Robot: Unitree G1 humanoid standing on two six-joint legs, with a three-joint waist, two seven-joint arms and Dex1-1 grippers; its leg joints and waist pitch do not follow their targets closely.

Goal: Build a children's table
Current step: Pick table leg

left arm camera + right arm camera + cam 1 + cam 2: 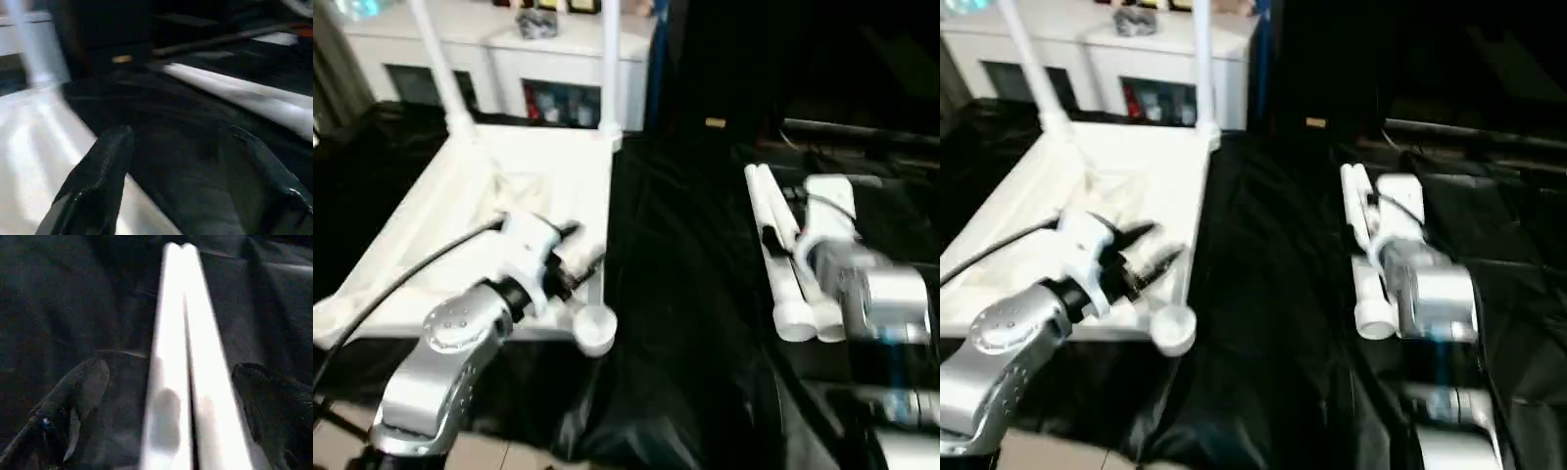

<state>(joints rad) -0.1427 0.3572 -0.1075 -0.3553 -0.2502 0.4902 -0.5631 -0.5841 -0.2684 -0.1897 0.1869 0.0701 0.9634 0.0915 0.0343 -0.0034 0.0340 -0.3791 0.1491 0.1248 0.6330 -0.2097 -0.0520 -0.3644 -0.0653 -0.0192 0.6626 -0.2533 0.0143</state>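
Note:
The children's table top lies upside down on the left, with two white legs standing upright in its far corner sockets. Its near right corner socket has nothing in it. My left gripper hovers open over the top's right edge, and nothing sits between its fingers. Two loose legs lie side by side on the black cloth at the right. My right gripper is open and straddles both of them, its fingers standing clear of the tubes on either side.
Black cloth covers the work surface between the top and the loose legs. A white cabinet stands behind the top. A black cable runs from my left wrist across the top's near left part. Dark clutter lies at the back right.

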